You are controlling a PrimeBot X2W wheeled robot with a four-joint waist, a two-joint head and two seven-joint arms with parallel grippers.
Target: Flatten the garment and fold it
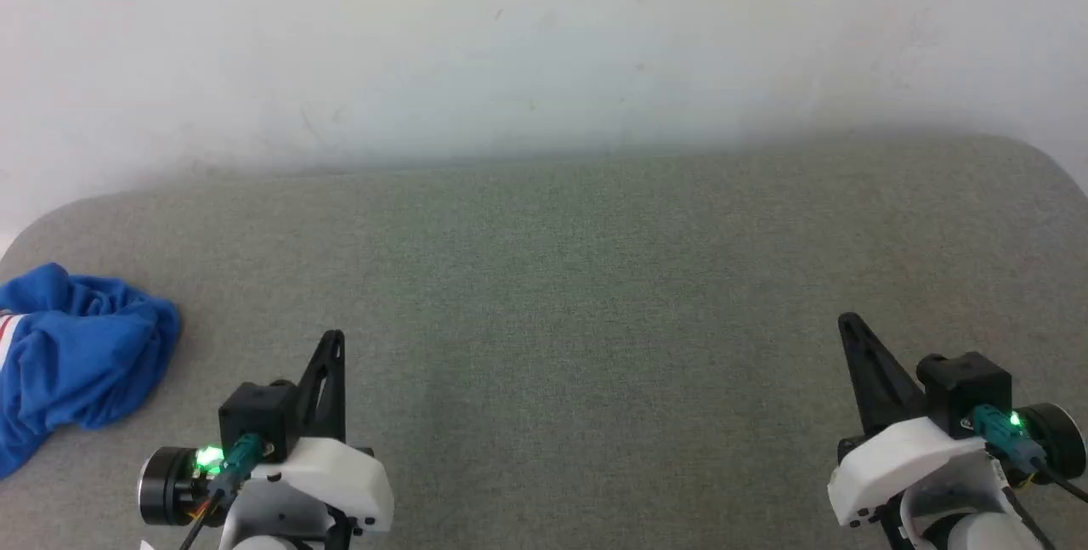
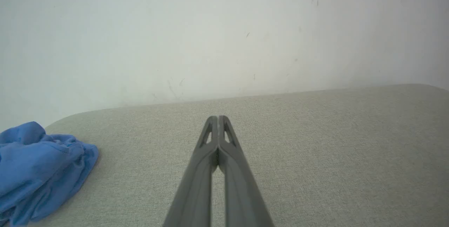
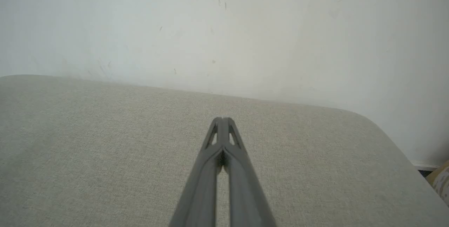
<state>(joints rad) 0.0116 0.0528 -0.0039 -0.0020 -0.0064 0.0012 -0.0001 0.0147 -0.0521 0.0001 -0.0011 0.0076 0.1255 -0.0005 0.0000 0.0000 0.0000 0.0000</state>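
The shirt (image 1: 76,354) lies crumpled in a bright blue heap at the grey table's (image 1: 544,278) left edge, about 9 o'clock from the left gripper (image 1: 333,344) and apart from it. The head view catches a red-and-white stripe (image 1: 7,325) on its left side; the left wrist view gives plain blue folds. In the wrist views, the left gripper's fingers and those of the right gripper (image 1: 850,327) are pressed together on nothing.

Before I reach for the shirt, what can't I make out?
Blue shirt: cut off by the left edge in head and left wrist views; full extent unknown.
Its collar, hem, print: buried in crumpled folds.
Tan object, right wrist view: cropped at the right edge, unidentifiable.
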